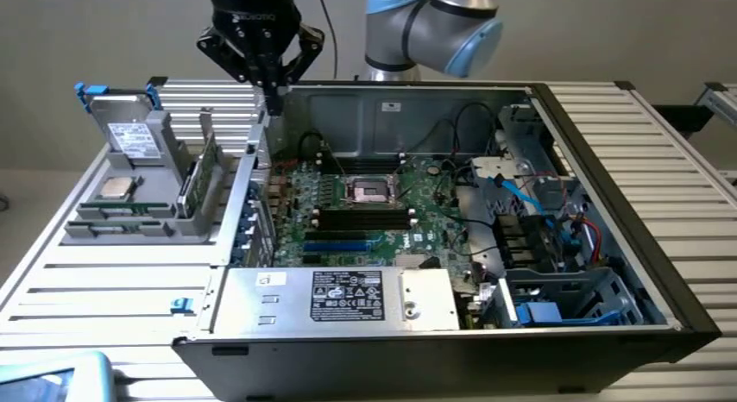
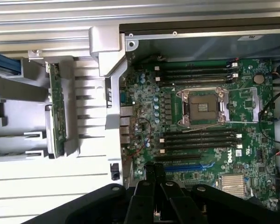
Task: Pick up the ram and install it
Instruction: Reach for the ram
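While clenched empty, puts gripper (image 1: pixel 275 93) above ram (image 1: pixel 198 182), lower toward exterior view's left, on edge, lengthwise along the case wall (image 2: pixel 113 100).

The motherboard (image 1: pixel 368 221) lies in the computer case (image 1: pixel 392 117), with the power supply (image 1: pixel 345 297) in front of it. On the exterior view's left of the case, a rack (image 1: pixel 116 228) holds the ram (image 1: pixel 202 182) on edge.

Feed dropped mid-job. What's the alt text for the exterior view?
The shut gripper hangs over the inside of an open computer case, near its wall at the exterior view's left, holding nothing visible. The ram stands on edge in a grey holder on the slatted table, beside the case at the exterior view's left.
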Robot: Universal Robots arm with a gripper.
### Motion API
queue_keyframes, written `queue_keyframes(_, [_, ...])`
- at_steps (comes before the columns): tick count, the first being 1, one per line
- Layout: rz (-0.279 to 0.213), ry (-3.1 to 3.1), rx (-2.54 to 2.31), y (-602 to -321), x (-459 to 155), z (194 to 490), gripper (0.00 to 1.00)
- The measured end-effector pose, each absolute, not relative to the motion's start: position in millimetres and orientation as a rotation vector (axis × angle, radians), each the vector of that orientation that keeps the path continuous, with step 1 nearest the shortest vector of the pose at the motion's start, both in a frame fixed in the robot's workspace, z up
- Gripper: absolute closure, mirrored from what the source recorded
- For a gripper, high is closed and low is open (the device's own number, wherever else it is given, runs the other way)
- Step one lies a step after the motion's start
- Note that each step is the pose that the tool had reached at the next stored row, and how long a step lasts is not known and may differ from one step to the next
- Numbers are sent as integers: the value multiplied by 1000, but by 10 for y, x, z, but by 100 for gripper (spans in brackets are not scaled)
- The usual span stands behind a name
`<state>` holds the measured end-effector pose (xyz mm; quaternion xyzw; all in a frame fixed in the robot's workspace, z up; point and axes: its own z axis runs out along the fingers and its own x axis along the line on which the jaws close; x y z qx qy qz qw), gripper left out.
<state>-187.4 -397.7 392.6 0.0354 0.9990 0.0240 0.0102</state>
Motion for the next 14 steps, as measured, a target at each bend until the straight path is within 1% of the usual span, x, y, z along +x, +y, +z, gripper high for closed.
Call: queue_keyframes(14, [76, 3125, 111, -3970, -2509, 3926, 89])
